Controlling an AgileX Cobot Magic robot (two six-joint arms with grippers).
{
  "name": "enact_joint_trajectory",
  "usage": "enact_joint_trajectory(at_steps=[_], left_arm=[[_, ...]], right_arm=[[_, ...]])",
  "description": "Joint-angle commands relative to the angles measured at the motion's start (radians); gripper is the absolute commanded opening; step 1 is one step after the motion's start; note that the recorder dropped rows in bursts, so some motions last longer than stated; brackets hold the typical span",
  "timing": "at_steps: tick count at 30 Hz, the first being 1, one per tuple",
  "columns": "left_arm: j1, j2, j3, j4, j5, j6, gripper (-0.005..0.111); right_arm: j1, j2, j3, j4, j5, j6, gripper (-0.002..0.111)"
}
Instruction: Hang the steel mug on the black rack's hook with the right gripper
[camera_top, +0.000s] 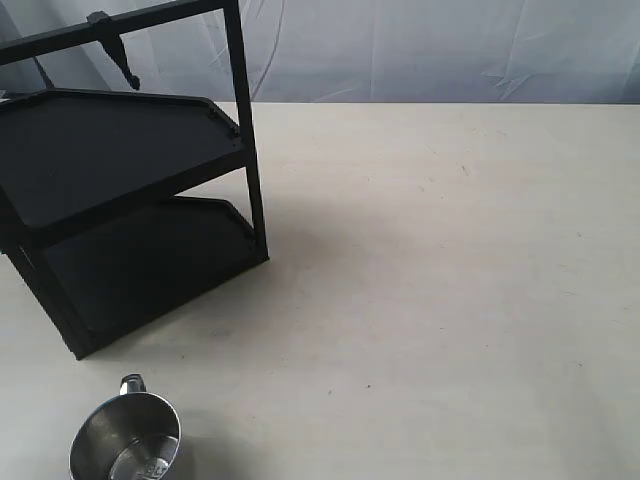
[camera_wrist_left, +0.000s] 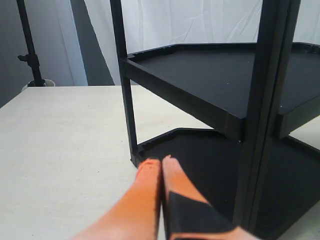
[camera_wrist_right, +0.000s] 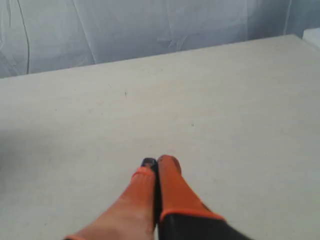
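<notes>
The steel mug (camera_top: 126, 440) lies at the near left of the table in the exterior view, its open mouth facing the camera and its handle turned toward the rack. The black rack (camera_top: 120, 200) stands at the back left, and the hook (camera_top: 122, 52) hangs from its top crossbar. Neither arm shows in the exterior view. My right gripper (camera_wrist_right: 157, 164) is shut with nothing in it, over bare table; the mug does not show in its view. My left gripper (camera_wrist_left: 160, 161) is shut and empty, close to the black rack (camera_wrist_left: 210, 90) by the lower shelf's corner.
A pale table (camera_top: 450, 280) spreads to the right of the rack. A white curtain (camera_top: 420, 45) hangs behind it. In the left wrist view a dark stand (camera_wrist_left: 30, 50) rises beyond the table's edge.
</notes>
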Motion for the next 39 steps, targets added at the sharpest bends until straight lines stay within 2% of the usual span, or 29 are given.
enact_joint_trajectory(at_steps=[1,6,8,9,11,13,15,17,19,21,24,31,36,38,39], left_arm=[[-0.001,-0.005,-0.002,0.007,-0.006,0.0,0.002],[-0.001,-0.005,-0.002,0.007,-0.006,0.0,0.002],[-0.001,-0.005,-0.002,0.007,-0.006,0.0,0.002],[-0.001,-0.005,-0.002,0.007,-0.006,0.0,0.002],[-0.001,-0.005,-0.002,0.007,-0.006,0.0,0.002],[-0.001,-0.005,-0.002,0.007,-0.006,0.0,0.002],[-0.001,-0.005,-0.002,0.007,-0.006,0.0,0.002],[-0.001,-0.005,-0.002,0.007,-0.006,0.0,0.002],[-0.001,-0.005,-0.002,0.007,-0.006,0.0,0.002],[-0.001,-0.005,-0.002,0.007,-0.006,0.0,0.002],[-0.001,-0.005,-0.002,0.007,-0.006,0.0,0.002],[-0.001,-0.005,-0.002,0.007,-0.006,0.0,0.002],[-0.001,-0.005,-0.002,0.007,-0.006,0.0,0.002],[-0.001,-0.005,-0.002,0.007,-0.006,0.0,0.002],[-0.001,-0.005,-0.002,0.007,-0.006,0.0,0.002]], right_arm=[[-0.003,-0.007,0.003,0.096,-0.224,0.027,-0.001],[-0.003,-0.007,0.003,0.616,-0.481,0.109,-0.001],[-0.003,-0.007,0.003,0.838,-0.505,0.177,-0.001],[-0.003,-0.007,0.003,0.854,-0.497,0.204,-0.001],[0.001,-0.007,-0.024,0.824,-0.402,0.22,-0.001],[0.001,0.029,-0.122,0.699,-0.273,0.167,-0.001],[0.001,0.163,-0.274,0.577,-0.145,0.103,-0.001],[0.001,0.441,-0.578,0.476,0.205,-0.118,-0.001],[0.001,0.692,-0.86,0.469,0.481,-0.279,-0.001],[0.02,0.886,-1.046,0.423,0.657,-0.344,-0.001],[0.172,1.045,-1.119,0.288,0.673,-0.305,-0.001],[0.616,1.297,-1.119,0.021,0.584,0.0,-0.001],[0.828,1.442,-1.119,0.06,0.437,0.031,-0.001],[0.877,1.484,-1.122,0.127,0.419,-0.054,0.006],[0.893,1.503,-1.13,0.173,0.437,-0.115,0.014]])
